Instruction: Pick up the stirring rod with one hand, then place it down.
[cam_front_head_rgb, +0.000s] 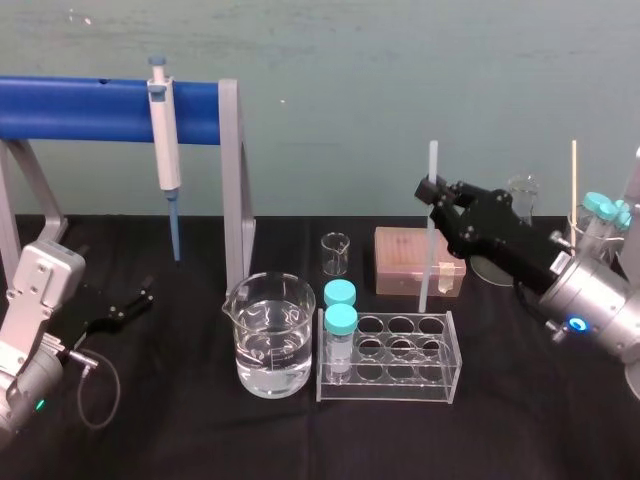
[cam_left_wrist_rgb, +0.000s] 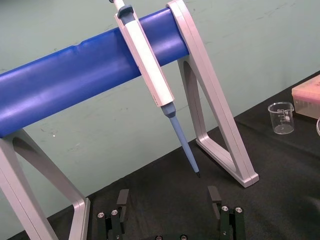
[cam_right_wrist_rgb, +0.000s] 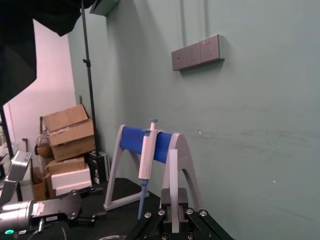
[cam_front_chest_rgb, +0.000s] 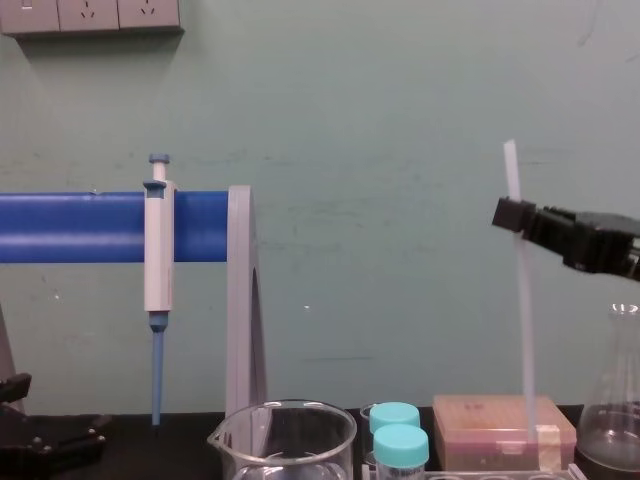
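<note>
the right gripper (cam_front_head_rgb: 432, 190) has its fingers closed on the rod (cam_front_head_rgb: 427, 262) near its top end. the rod stands almost upright, its lower end in front of the box (cam_front_head_rgb: 400, 262) and just behind the rack (cam_front_head_rgb: 390, 388). i cannot tell whether it touches the tabletop (cam_front_head_rgb: 170, 430). placing it likely means lowering it upright. the left gripper (cam_front_head_rgb: 125, 305), fingers wide, sits parked at the far left, well apart.

A white pipette (cam_left_wrist_rgb: 150, 65) with a blue tip hangs from the blue bar (cam_left_wrist_rgb: 65, 85) of a stand (cam_left_wrist_rgb: 215, 100) on the black table (cam_left_wrist_rgb: 280, 170). The left hand (cam_left_wrist_rgb: 168, 192), fingers spread apart, faces it; a small glass beaker (cam_left_wrist_rgb: 282, 118) and a pink box (cam_left_wrist_rgb: 309, 97) stand nearby.
</note>
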